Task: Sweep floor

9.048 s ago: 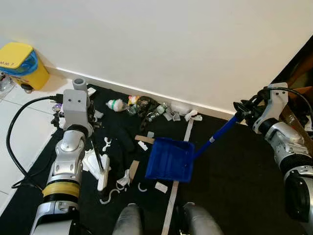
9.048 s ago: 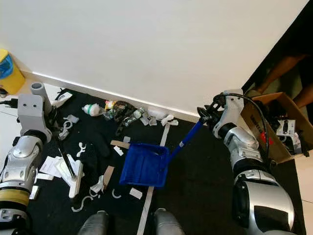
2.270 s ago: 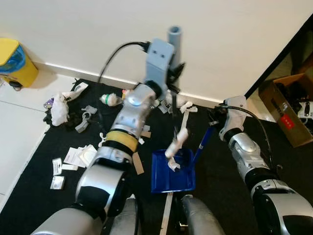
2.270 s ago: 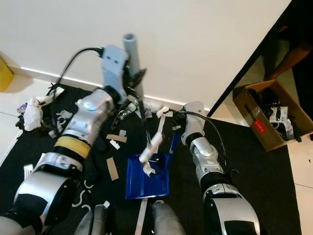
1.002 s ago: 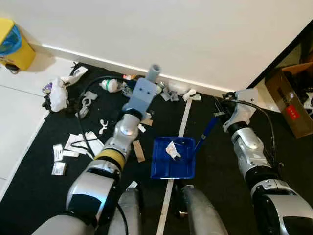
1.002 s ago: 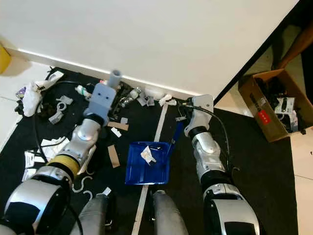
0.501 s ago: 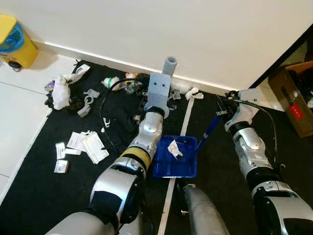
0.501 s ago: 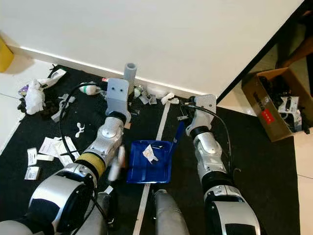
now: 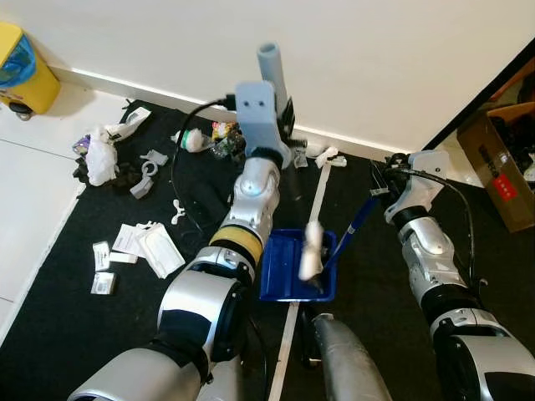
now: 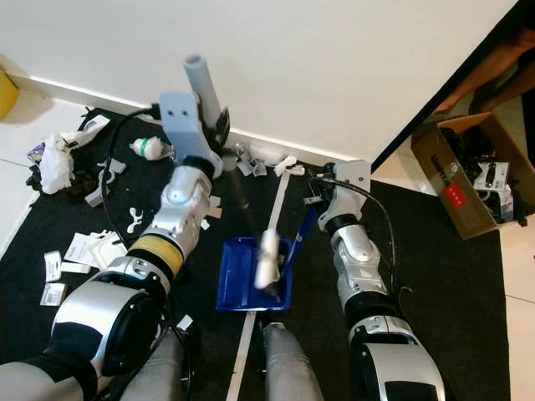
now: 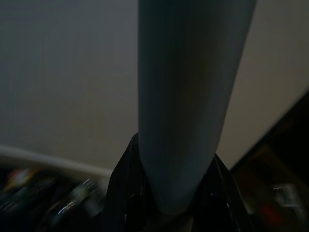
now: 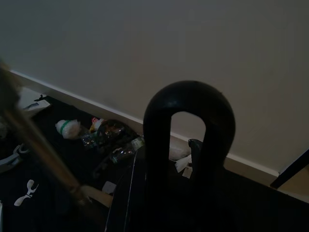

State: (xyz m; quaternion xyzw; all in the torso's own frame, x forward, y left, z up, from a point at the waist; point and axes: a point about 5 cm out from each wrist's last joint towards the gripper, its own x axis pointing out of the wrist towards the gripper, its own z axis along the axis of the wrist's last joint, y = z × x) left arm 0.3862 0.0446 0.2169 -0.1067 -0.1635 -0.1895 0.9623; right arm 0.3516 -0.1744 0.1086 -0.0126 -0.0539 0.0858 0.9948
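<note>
While the yellow bin (image 9: 25, 68) stands far left of the blue dustpan (image 9: 284, 269) on white tile, the pan lies on the black mat (image 9: 100, 322) with the blurred white brush head (image 9: 311, 249) over it. Left of the pan lie paper scraps (image 9: 138, 246), a white bag (image 9: 100, 159) and bottles (image 9: 219, 138) by the wall. The left gripper (image 11: 166, 193) is clamped on the grey brush handle (image 9: 272, 63); the right gripper (image 9: 386, 178) grips the pan's blue handle (image 9: 355, 225), and a cardboard box (image 10: 460, 184) stands far right.

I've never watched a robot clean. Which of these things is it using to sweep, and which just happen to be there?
For the sweeping:
blue dustpan
brush
left gripper
right gripper
scattered litter

Just there:
cardboard box
yellow bin
white wall
</note>
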